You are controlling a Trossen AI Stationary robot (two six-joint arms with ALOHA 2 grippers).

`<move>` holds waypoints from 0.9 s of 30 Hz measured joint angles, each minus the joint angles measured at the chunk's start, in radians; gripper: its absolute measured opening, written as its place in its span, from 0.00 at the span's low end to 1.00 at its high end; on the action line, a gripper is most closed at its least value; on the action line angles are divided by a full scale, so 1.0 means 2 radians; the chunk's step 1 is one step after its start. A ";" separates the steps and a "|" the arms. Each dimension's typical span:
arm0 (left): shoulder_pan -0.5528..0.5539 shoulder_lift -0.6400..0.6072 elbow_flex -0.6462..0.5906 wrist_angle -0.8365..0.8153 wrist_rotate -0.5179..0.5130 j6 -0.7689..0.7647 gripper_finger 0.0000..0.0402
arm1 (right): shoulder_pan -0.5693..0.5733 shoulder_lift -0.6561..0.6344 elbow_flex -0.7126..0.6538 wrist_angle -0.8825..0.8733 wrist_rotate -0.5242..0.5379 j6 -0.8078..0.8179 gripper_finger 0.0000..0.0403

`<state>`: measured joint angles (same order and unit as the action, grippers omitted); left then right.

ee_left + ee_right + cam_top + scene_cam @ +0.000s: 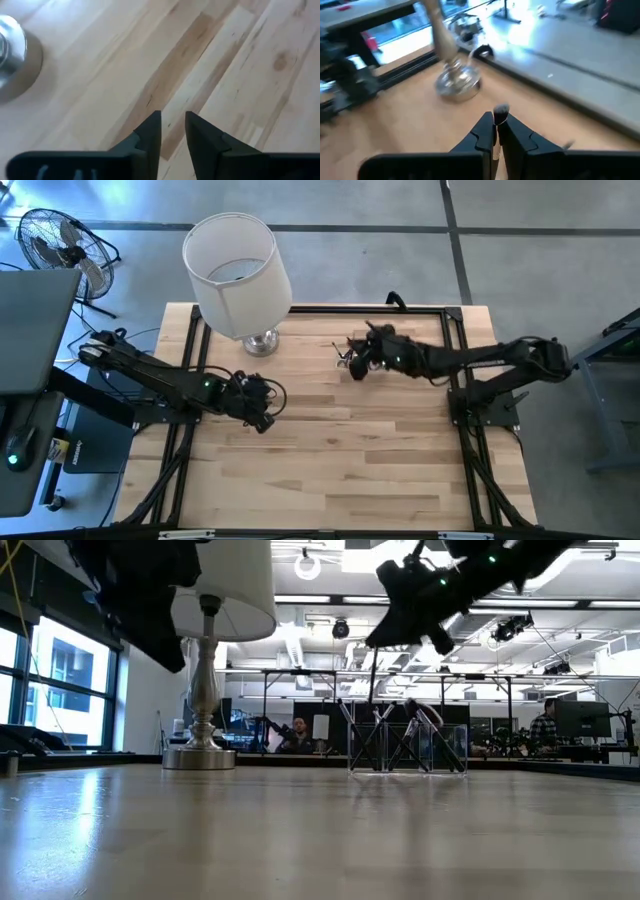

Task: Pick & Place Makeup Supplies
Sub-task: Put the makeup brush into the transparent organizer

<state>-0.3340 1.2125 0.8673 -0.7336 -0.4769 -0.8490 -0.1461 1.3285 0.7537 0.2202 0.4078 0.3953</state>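
Left gripper (173,131) hovers over the bare wooden counter (225,60), slightly parted, empty. Farther back, right gripper (495,129) pinches a thin silver-ferruled makeup brush (500,113) above the clear plastic cup (408,745) holding other brushes (light, stiff, slippery; grip mid-handle).

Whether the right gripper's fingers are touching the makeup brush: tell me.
Touching. In the right wrist view the right gripper is shut on the makeup brush: both dark fingers press its handle, with no gap, and the bristled head pokes out just past the fingertips.
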 joint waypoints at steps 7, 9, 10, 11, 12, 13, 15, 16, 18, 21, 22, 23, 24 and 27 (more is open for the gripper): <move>0.000 -0.056 -0.034 0.002 -0.027 0.045 0.13 | -0.053 0.006 0.049 -0.045 0.004 -0.039 0.03; 0.000 -0.086 -0.063 0.006 -0.027 0.047 0.12 | -0.060 0.018 0.048 -0.046 0.001 -0.027 0.03; 0.000 -0.102 -0.076 0.016 -0.026 0.047 0.12 | -0.061 0.026 0.047 -0.045 -0.002 -0.021 0.03; 0.000 -0.119 -0.088 0.035 -0.026 0.047 0.12 | -0.062 0.037 0.047 -0.044 -0.006 -0.020 0.03; 0.000 -0.139 -0.104 0.047 -0.026 0.047 0.12 | -0.061 0.048 0.047 -0.038 -0.012 -0.020 0.03; 0.000 -0.161 -0.120 0.050 -0.021 0.047 0.12 | -0.061 0.061 0.047 -0.030 -0.015 -0.018 0.03; 0.000 -0.197 -0.143 0.073 -0.014 0.047 0.12 | -0.061 0.080 0.047 -0.021 -0.017 -0.008 0.03; 0.000 -0.210 -0.151 0.084 -0.014 0.047 0.12 | -0.061 0.089 0.047 -0.018 -0.017 -0.003 0.03; 0.000 -0.235 -0.167 0.082 -0.017 0.047 0.12 | -0.061 0.105 0.053 -0.017 -0.015 -0.001 0.03; 0.000 -0.253 -0.173 0.081 -0.019 0.047 0.12 | -0.061 0.123 0.058 -0.022 -0.016 -0.004 0.04; 0.000 -0.257 -0.173 0.076 -0.022 0.048 0.12 | -0.061 0.128 0.059 -0.020 -0.020 -0.004 0.04; 0.000 -0.258 -0.173 0.077 -0.025 0.051 0.12 | -0.062 0.132 0.059 -0.021 -0.025 -0.005 0.04; 0.000 -0.258 -0.173 0.081 -0.025 0.054 0.12 | -0.062 0.136 0.059 -0.022 -0.029 -0.005 0.05; 0.000 -0.257 -0.174 0.077 -0.029 0.060 0.12 | -0.062 0.142 0.059 -0.024 -0.043 -0.005 0.09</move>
<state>-0.3340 0.6975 0.5201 -0.5792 -0.5350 -0.7296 -0.2695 1.6123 0.8722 0.1716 0.3227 0.3850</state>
